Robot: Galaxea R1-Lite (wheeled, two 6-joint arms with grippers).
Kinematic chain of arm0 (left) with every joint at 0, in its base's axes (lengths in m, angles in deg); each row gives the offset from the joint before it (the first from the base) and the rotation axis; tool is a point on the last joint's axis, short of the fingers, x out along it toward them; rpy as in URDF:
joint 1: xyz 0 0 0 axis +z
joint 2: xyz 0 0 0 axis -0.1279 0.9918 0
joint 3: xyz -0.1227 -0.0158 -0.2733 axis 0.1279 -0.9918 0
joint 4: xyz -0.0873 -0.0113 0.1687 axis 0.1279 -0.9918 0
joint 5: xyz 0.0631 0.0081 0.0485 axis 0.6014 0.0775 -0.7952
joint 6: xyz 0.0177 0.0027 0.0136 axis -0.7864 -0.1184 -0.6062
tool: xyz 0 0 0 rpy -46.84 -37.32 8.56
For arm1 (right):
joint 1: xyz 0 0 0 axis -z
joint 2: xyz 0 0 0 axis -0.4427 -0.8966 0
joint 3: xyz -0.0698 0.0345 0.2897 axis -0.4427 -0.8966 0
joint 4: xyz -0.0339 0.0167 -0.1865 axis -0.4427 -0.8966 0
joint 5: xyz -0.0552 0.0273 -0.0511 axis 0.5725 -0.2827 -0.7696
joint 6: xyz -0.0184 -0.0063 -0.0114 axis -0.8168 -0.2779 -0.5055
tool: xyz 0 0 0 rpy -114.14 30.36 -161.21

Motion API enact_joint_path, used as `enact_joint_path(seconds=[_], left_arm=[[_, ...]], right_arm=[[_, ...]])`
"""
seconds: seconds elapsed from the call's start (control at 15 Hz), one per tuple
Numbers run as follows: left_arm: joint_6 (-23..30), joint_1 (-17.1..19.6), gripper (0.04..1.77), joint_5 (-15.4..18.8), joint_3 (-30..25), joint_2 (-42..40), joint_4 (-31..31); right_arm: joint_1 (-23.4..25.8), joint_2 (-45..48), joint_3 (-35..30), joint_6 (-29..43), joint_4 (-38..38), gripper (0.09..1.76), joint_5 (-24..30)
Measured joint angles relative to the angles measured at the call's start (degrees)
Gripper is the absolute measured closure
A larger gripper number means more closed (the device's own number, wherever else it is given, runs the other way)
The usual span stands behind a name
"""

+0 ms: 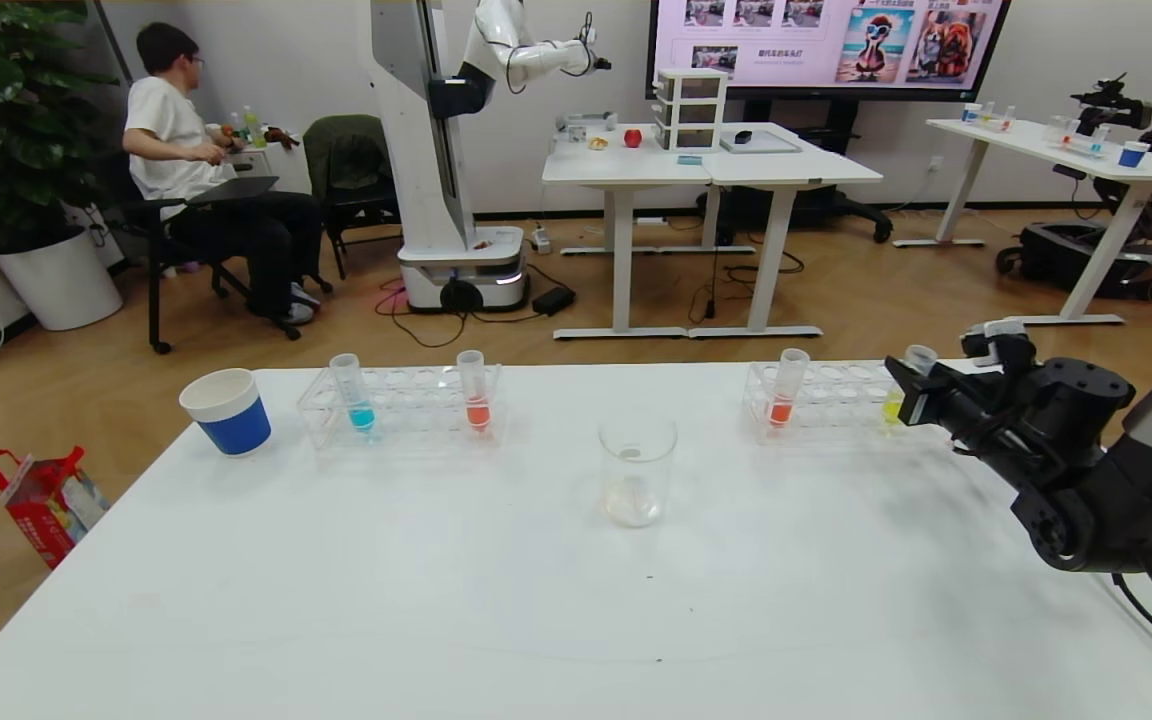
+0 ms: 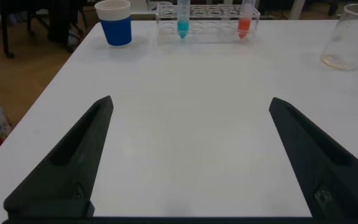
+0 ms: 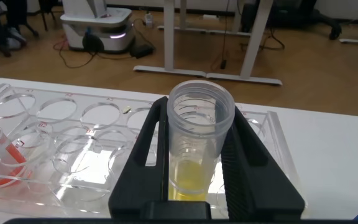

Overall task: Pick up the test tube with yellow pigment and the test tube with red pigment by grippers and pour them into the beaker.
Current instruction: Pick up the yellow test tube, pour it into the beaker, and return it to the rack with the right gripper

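White table (image 1: pixel 436 600): four tubes, two racks, one beaker (image 1: pixel 637 470); right gripper (image 1: pixel 911 395) jaws pinching yellow tube (image 3: pixel 199 140); left gripper (image 2: pixel 185 162) jaws spread.

Lighting was bright, even, diffuse from overhead; shadows on the white table (image 1: pixel 436 600) were faint. Head view bowed straight lines toward its edges. The clear rack (image 3: pixel 73 155) caught white glare in the right wrist view. Left wrist's near fingers (image 2: pixel 73 162) were soft.

Right hand (image 1: pixel 911 392) grips the yellow tube (image 1: pixel 898 402) at the rack (image 1: pixel 826 400).
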Motion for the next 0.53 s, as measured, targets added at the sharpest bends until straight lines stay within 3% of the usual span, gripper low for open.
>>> enact_joint_path(seconds=[0.33,0.53], left_arm=[[0.0,0.0,0.06,0.0,0.0,0.0,0.0],[-0.02,0.0,0.06,0.0,0.0,0.0,0.0]], right_arm=[[-0.13,3.69,0.35,-0.06,-1.1,1.35,-0.07],[-0.35,8.28,1.54,-0.2,-5.99,1.35,-0.13]])
